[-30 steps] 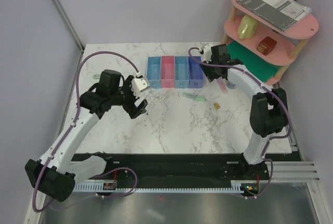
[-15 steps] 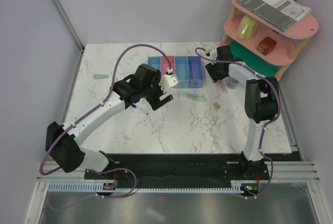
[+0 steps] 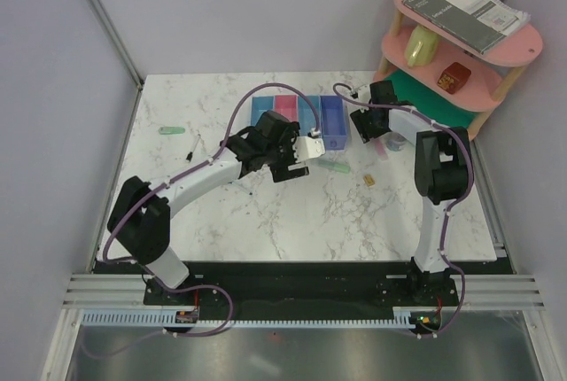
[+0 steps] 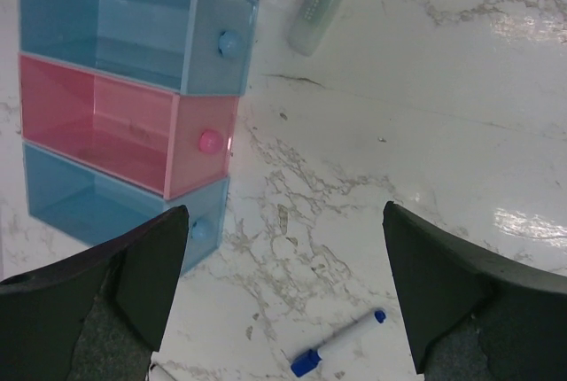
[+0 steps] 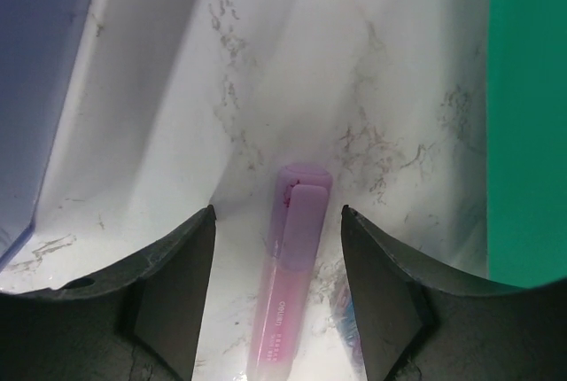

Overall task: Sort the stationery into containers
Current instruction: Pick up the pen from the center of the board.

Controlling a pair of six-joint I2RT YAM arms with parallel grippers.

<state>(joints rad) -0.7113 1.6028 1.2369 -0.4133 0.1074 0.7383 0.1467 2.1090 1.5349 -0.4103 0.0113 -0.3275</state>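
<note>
Marble table (image 3: 292,213); trays (image 4: 204,146) at twelve look empty; left gripper (image 4: 283,213) wide, bare; right gripper (image 5: 276,213) straddles marker (image 5: 292,266), unclosed.

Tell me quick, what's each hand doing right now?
Left hand: open, holding nothing.
Right hand: open, straddling the pink marker, not gripping it.

Bright even light, glare on the table (image 4: 443,133), soft shadows.
</note>
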